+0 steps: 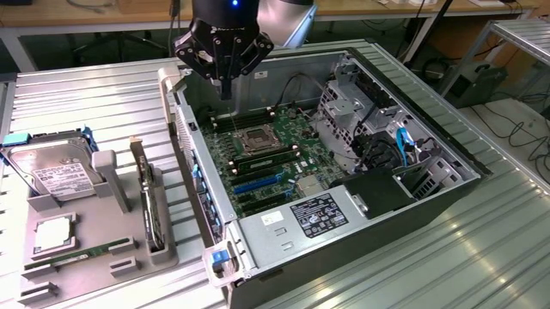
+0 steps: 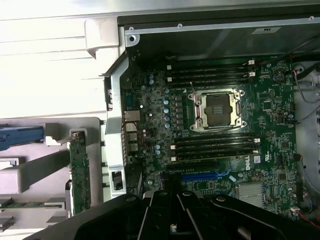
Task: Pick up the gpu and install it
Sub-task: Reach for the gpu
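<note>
Black and angular, the jaws hang pressed shut with nothing between them, pointing straight down into the open computer case [image 1: 369, 241]. Laid on its side with the panel off, the case turns its green motherboard [image 1: 297, 138] face-up beneath the jaws, likely so that a card can go in from above. Close under them runs a blue plastic expansion slot [image 2: 202, 176], long and narrow. A little farther off sits the square CPU socket [image 2: 218, 110], a bare metal frame flanked by rows of black memory slots [image 2: 215, 145]. At the case's far end from the jaws lies the boxy grey power supply [image 1: 297, 215] with its printed label.

The gpu [image 1: 151, 206] is well apart from the jaws, outside the case past its steel rear wall — untouched. It is a thin flat board with a pale metal bracket strip at one end. It stands on edge in a slot of a matte grey holder [image 1: 103, 177], which I judge leaves its upper edge free for a pinch. Farthest from the jaws, the same holder carries a silver hard drive [image 1: 56, 170] with a white label, a square processor chip [image 1: 53, 233] and a slim green RAM stick [image 1: 82, 253]. Everything rests on a ribbed metal table [image 1: 94, 90].
</note>
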